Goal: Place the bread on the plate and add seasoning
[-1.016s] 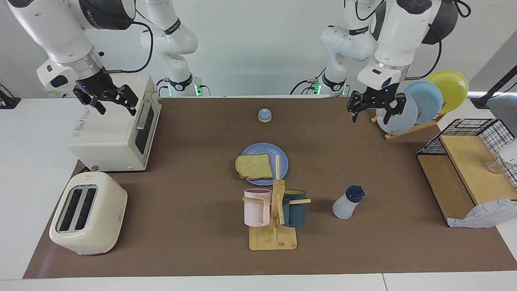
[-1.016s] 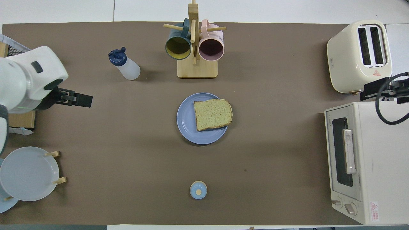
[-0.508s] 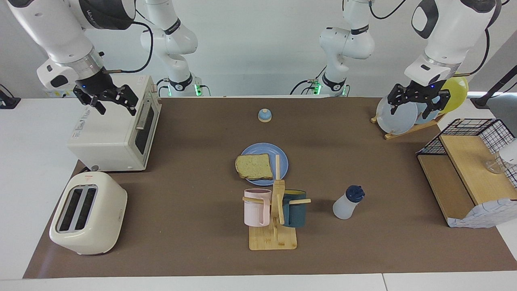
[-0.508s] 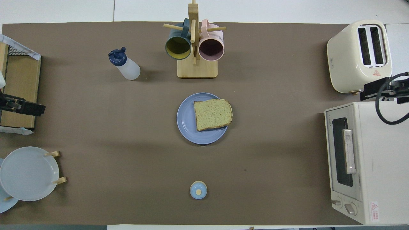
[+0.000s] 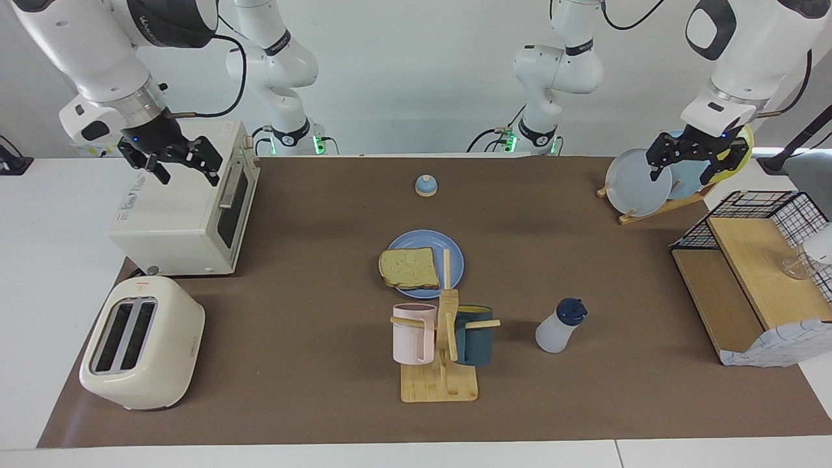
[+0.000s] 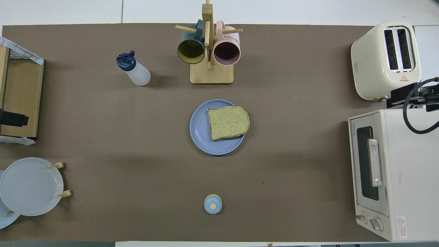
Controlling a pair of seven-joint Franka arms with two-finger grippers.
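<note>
We note the bread lying flat on the plate, its crust overhanging the rim toward the right arm's end of the table. The plate sits mid-table on the brown mat.

The seasoning stands on the mat, tilted slightly, cap uppermost, toward the left arm's end and farther from the robots than the plate. Nothing touches it. Beside it, toward the middle, we log a wooden mug stand with a pink mug and a dark teal mug hung on its pegs. The stand is just farther from the robots than the plate.

We see a small blue-domed bell nearer to the robots than the plate, well apart from it.

Left gripper: raised, over the dish rack with its upright plates, at the left arm's end. We read its fingers as spread, nothing between them. In the overhead view only a dark tip shows at the frame edge, over the wooden shelf.

Right gripper: raised over the top of the toaster oven at the right arm's end. Fingers spread, holding nothing. The arm waits there.

We also record a cream slot toaster farther from the robots than the toaster oven, and a wire basket on the wooden shelf.
</note>
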